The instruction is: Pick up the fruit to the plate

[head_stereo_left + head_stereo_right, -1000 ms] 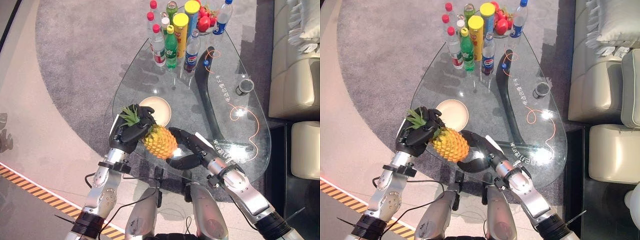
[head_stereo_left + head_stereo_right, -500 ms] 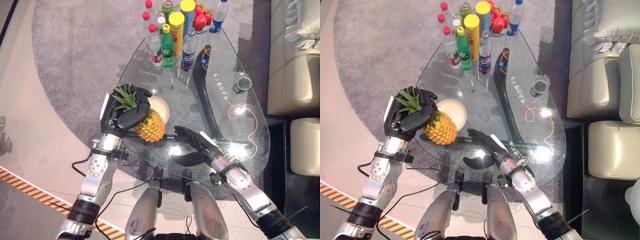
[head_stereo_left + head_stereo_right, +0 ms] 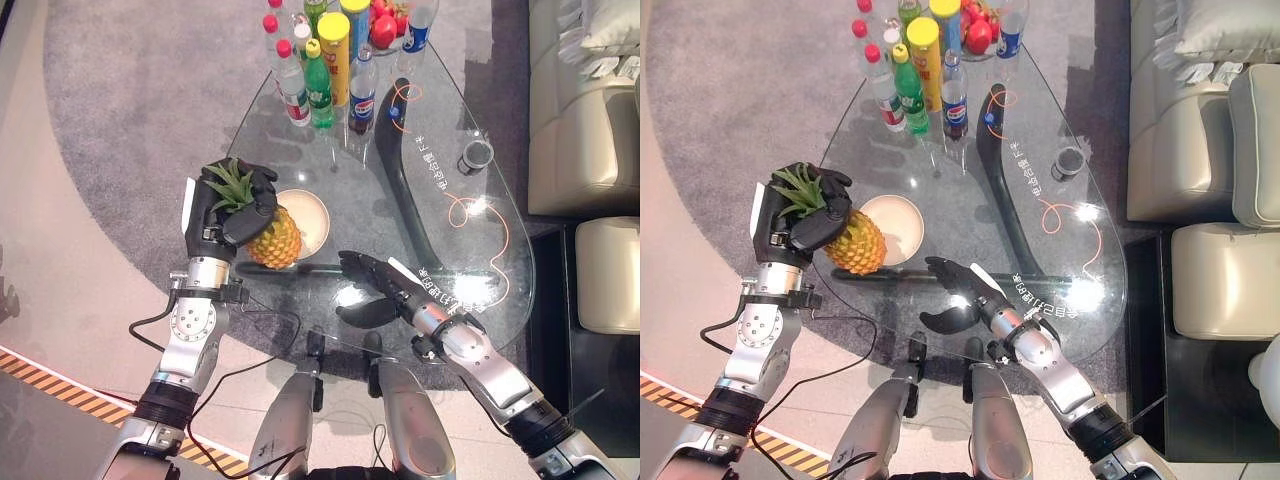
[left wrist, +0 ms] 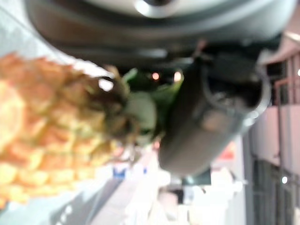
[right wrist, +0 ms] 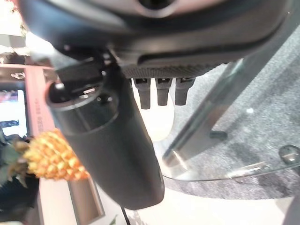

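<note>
A yellow pineapple with a green crown hangs above the near left part of the glass table, its body over the near left rim of the cream plate. My left hand is shut on the pineapple's crown and top; the fruit shows close up beside that hand's thumb. To the right, my right hand hovers open above the glass, fingers straight, apart from the fruit. Past its fingers the pineapple shows.
Several bottles and a yellow can stand at the table's far end, with red fruit behind them. A small dark cup sits at the right. A cream sofa borders the right side. Grey carpet lies under the table.
My left hand has carried the pineapple left and away, towards the plate. My right hand stayed open and sank slightly towards the glass. The camera shifted.
</note>
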You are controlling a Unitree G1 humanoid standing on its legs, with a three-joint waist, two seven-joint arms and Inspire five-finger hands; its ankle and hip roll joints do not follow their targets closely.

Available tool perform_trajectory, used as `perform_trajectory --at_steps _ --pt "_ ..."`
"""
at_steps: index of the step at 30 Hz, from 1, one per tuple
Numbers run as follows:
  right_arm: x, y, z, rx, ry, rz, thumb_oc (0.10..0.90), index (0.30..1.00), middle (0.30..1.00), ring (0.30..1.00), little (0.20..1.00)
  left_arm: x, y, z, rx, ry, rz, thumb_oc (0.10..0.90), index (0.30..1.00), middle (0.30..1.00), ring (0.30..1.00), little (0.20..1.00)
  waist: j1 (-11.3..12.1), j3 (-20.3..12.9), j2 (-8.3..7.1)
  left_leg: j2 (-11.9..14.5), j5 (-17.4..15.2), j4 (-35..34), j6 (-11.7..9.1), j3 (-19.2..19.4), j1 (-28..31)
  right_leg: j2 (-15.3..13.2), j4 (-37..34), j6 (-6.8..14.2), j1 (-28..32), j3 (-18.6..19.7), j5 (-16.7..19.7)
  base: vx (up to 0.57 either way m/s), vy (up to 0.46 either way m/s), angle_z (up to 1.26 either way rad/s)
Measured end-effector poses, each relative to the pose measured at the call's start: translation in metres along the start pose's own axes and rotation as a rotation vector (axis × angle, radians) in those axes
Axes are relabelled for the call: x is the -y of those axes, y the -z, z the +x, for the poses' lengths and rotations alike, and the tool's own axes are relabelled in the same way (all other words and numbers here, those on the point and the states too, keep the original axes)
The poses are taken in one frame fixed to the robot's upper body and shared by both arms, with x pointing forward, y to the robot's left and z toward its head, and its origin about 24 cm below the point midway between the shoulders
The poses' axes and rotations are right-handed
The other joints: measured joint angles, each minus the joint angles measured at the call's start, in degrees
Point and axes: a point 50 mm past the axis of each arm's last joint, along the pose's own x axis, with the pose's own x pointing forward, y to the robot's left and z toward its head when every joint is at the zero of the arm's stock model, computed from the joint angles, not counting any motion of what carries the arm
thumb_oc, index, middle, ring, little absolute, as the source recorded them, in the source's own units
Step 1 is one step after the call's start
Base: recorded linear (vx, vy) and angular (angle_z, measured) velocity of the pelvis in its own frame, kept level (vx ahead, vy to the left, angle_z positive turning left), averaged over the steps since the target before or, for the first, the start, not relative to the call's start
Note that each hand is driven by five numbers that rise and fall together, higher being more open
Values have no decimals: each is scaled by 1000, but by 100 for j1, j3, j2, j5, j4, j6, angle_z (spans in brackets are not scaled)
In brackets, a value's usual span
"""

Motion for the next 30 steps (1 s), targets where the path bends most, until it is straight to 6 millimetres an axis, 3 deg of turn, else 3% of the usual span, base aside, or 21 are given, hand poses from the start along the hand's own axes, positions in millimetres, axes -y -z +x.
perform_trajectory --at_steps 9,21,30 --pt "-6 -3 8 -37 -55 2 800 900 900 900 900 2 -14 23 134 -130 106 100 300 300 300 200 -95 5 -32 -13 1 298 -4 71 -659 -2 231 -13 -634 42 61 -19 44 -3" --pt "-26 -23 24 -75 -347 -50 800 900 900 900 900 14 -24 40 241 -169 143 100 300 300 300 200 -106 14 -89 -23 -13 641 -21 101 -1408 10 467 -33 -1352 65 125 -8 45 -1" --pt "-23 -29 29 -77 -359 -43 800 900 900 900 900 18 -31 54 282 -218 144 100 300 300 300 200 -165 15 -202 -39 -23 879 -19 155 -1993 38 578 3 -1916 166 225 -12 26 -5"
